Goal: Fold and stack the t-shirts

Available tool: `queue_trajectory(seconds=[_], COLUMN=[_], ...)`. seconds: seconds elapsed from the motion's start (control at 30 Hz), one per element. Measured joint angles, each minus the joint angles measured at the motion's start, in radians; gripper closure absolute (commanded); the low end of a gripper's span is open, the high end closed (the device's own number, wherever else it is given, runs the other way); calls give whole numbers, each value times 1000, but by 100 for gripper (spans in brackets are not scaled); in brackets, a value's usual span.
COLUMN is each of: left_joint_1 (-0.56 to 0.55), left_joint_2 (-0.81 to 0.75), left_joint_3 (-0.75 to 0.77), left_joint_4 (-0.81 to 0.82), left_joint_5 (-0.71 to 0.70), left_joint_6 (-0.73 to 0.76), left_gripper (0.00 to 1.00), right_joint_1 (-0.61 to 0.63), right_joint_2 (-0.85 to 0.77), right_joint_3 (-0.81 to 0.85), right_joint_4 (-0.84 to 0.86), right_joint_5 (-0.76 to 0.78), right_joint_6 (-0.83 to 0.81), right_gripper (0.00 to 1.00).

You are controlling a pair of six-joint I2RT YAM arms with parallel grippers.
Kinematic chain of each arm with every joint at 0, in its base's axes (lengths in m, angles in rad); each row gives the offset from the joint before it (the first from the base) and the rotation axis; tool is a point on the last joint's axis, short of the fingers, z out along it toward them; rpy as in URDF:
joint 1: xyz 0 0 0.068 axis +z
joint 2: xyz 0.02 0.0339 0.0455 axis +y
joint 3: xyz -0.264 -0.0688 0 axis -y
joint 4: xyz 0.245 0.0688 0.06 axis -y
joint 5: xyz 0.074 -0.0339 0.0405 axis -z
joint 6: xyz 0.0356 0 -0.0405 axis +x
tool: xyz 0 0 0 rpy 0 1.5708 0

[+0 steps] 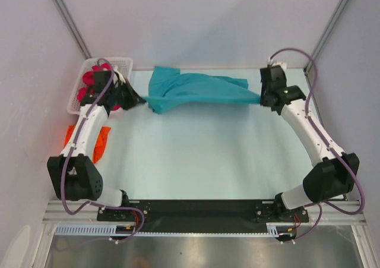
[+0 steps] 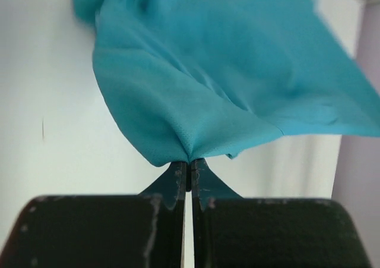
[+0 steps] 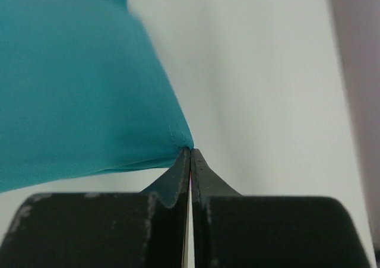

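Wrists: L hand [image 2: 189, 164], R hand [image 3: 190, 152] pinch teal tee [image 2: 225, 72] | top: orange tee [image 1: 102, 143]

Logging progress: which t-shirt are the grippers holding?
The teal t-shirt, stretched between the left gripper and right gripper. The orange t-shirt lies loose at the far left; the pink t-shirt is in the basket.

Left end effector [image 2: 189, 168] pinches bunched teal t-shirt [image 2: 214, 84] edge
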State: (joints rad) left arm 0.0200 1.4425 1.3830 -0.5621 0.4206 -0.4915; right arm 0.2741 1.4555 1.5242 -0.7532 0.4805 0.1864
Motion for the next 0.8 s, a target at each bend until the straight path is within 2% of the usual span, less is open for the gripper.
queue_trajectory(seconds=[0.1,0.17,0.4,0.53,0.8], left_joint_1=[-1,-1,-1,-1,-1], left_joint_2=[-7,-30,-311,-417,-392], left_joint_3=[-186,-242,-352,-423,-498], left_joint_4=[-30,-40,-45,-58,-97], left_joint_5=[-4,-5,12,29,37], left_joint_6=[5,5,6,7,7], left_gripper=[100,100,100,98,95], right_joint_1=[6,19,100,113,117], right_joint_2=[7,2,-91,-140,-143], right_joint_3=[-175,-226,-274,-274,-305], right_joint_4=[-36,-60,-131,-172,-211], right_joint_5=[-74,-102,-122,-114,-112], right_joint_6=[40,61,114,129,143], right_gripper=[100,100,100,100,100])
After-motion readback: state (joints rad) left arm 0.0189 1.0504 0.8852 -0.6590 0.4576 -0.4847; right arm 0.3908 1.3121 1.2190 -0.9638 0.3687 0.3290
